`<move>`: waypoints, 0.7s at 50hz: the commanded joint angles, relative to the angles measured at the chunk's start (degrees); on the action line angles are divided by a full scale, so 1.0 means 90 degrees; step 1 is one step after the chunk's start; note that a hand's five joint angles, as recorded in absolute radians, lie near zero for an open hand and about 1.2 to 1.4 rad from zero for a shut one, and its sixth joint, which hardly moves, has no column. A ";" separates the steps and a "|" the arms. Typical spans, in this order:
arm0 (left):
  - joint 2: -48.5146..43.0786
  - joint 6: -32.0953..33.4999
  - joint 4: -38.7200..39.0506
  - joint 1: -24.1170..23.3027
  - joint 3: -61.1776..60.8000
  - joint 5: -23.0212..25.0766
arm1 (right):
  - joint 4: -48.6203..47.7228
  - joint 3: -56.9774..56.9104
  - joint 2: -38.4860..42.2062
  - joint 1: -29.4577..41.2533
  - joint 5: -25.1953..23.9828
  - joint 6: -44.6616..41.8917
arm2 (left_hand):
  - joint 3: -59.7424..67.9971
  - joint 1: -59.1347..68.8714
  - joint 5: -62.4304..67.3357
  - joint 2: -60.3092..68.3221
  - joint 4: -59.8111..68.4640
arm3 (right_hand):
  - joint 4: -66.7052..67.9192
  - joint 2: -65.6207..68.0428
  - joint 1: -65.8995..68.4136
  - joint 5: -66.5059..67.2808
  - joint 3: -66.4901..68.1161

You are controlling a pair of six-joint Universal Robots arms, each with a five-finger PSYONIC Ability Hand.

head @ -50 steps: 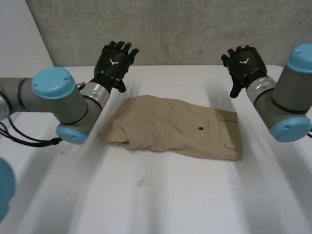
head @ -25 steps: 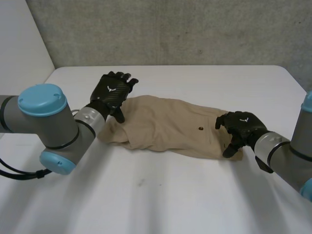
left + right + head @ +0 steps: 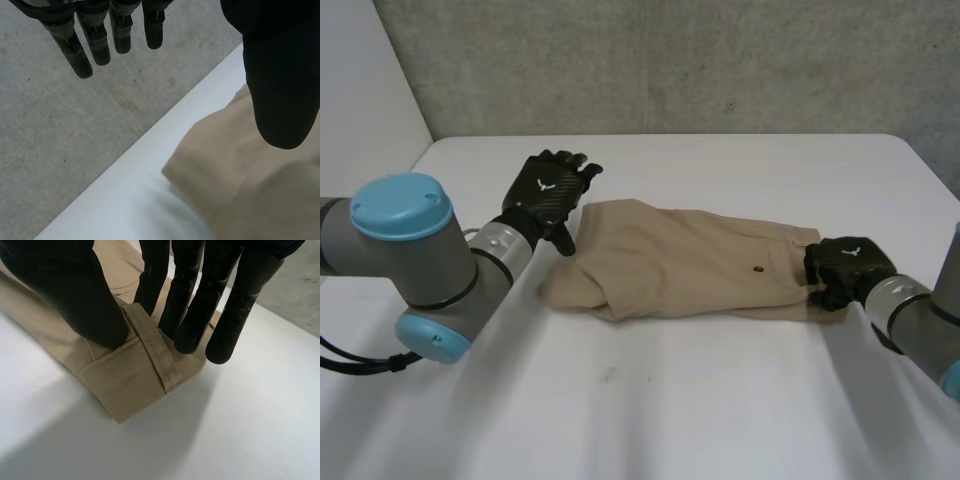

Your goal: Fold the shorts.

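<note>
Shorts (image 3: 690,262) in tan cloth lie flat across the middle of the white counter (image 3: 720,400). Their long axis runs from one arm to the other, with the waistband at the robot's right and the bunched leg end (image 3: 575,290) at its left. The right hand (image 3: 845,270) is down on the waistband corner. In its own wrist view the thumb (image 3: 75,295) presses the cloth on one side of a belt loop (image 3: 155,352) and the fingers (image 3: 187,305) come down on the other, so the band looks pinched between them. The left hand (image 3: 548,190) hangs just beside the far corner of the leg end, its fingers (image 3: 95,40) straight and spread. Its thumb (image 3: 280,75) sits over the cloth, and it holds nothing. From where I stand, each end of the shorts has its own hand close by, but only the right one has a grip. I reckon the fold turns on that long axis. The waistband has to travel toward the leg end, or the other way round, and the left hand need not first drop onto the cloth below it.
</note>
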 commanded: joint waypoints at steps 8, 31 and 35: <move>0.0420 -0.0009 -0.0001 0.0074 -0.0412 0.0000 | 0.0546 -0.0221 -0.0422 -0.0609 0.0258 -0.2078 | -0.0072 0.0002 -0.0132 -0.0012 -0.0048 | 0.1323 0.1580 0.3147 0.1783 0.1380; 0.1123 -0.0019 0.0008 0.0161 -0.1203 0.0010 | 0.1454 -0.3356 0.1423 0.3590 -0.0620 -0.3836 | -0.0128 -0.0054 -0.0188 -0.0069 -0.0104 | 0.1323 0.1580 0.3147 0.1783 0.1380; 0.1172 -0.0019 0.0008 0.0210 -0.1272 0.0010 | 0.1504 -0.3581 0.1755 0.3874 -0.0709 -0.4179 | -0.0128 -0.0054 -0.0188 -0.0069 -0.0104 | 0.1323 0.1580 0.3147 0.1783 0.1380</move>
